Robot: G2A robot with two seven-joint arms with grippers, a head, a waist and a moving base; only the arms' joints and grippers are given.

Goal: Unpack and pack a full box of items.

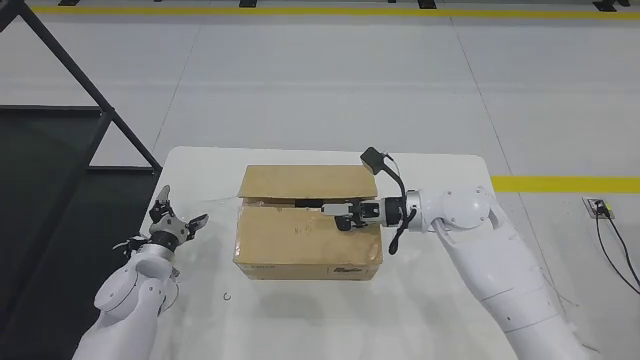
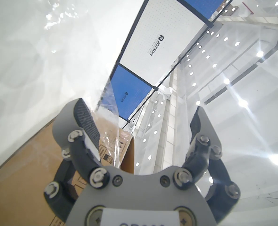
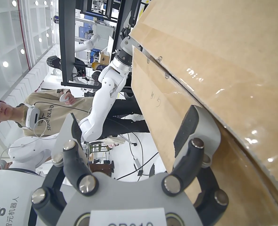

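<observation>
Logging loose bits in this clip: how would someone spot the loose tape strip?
On the white table, find the brown cardboard box. From its far left corner, a thin clear tape strip runs to the left pincer. Unlike the matte cardboard, it is see-through and glossy.

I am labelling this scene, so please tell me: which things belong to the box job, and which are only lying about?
Job: cardboard box, clear tape strip, left gripper, right gripper, both open.
Lying about: small object on the table, black frame beside it.
</observation>
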